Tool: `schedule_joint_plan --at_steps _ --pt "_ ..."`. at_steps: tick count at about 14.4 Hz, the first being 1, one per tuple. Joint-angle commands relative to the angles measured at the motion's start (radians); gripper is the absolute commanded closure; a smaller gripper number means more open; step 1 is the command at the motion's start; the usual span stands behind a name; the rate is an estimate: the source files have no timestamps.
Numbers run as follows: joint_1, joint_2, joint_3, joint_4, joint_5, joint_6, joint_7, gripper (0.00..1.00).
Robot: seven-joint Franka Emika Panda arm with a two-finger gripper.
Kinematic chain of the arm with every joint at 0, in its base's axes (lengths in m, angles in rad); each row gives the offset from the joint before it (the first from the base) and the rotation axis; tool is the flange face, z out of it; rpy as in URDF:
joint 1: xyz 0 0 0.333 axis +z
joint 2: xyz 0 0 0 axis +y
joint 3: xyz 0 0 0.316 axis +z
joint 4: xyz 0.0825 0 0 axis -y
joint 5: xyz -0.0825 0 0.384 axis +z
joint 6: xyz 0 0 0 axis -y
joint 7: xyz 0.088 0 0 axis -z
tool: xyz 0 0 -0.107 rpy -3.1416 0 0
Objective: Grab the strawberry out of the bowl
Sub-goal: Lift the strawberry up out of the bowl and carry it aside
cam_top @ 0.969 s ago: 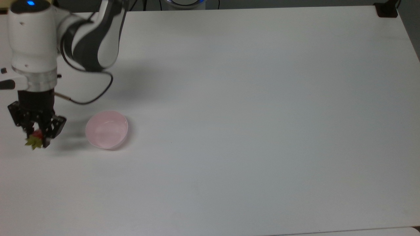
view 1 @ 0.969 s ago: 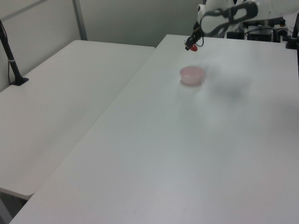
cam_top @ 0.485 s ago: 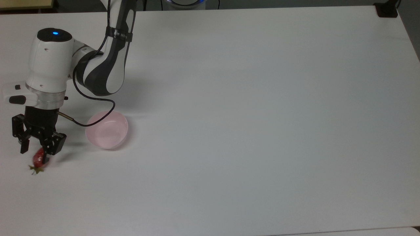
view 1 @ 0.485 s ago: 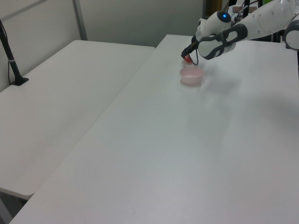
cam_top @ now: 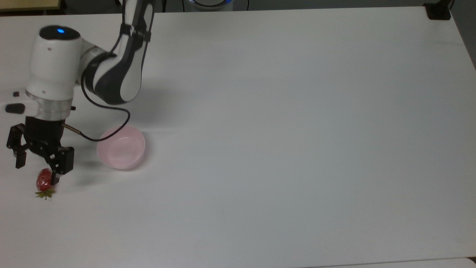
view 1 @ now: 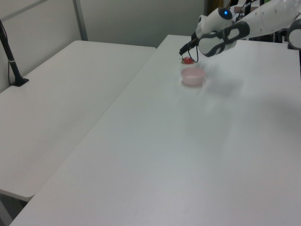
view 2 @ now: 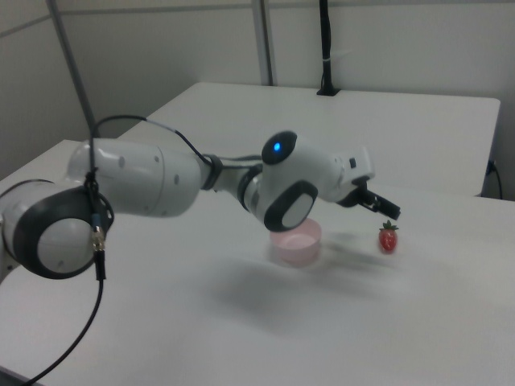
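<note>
You have bare white table (cam_top: 297, 130) across most of the top view's right. On the top view's left, the bowl (cam_top: 121, 147) stands near the strawberry (cam_top: 44, 179), leaving a passable strip between them.

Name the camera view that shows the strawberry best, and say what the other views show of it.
The right view: the strawberry sits unobstructed on the table, cap up. In the top view the open pincer overlaps its edge. In the left view it is a small red spot behind the bowl.

text: none readable | labels: none readable | numbers: none readable
</note>
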Motion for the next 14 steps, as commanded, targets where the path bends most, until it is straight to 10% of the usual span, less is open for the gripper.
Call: schedule_joint_plan --at_steps 1,5,8,14 --pt "0.026 -0.331 0.02 -0.13 -0.003 -0.444 0.044 0.0" --pt "0.03 -0.6 0.156 -0.185 -0.243 -0.947 0.217 0.0" --pt "0.032 -0.766 0.258 -0.339 -0.279 -1.03 0.237 0.0" --pt "0.09 -0.785 0.28 -0.337 -0.34 -1.146 0.24 0.0"
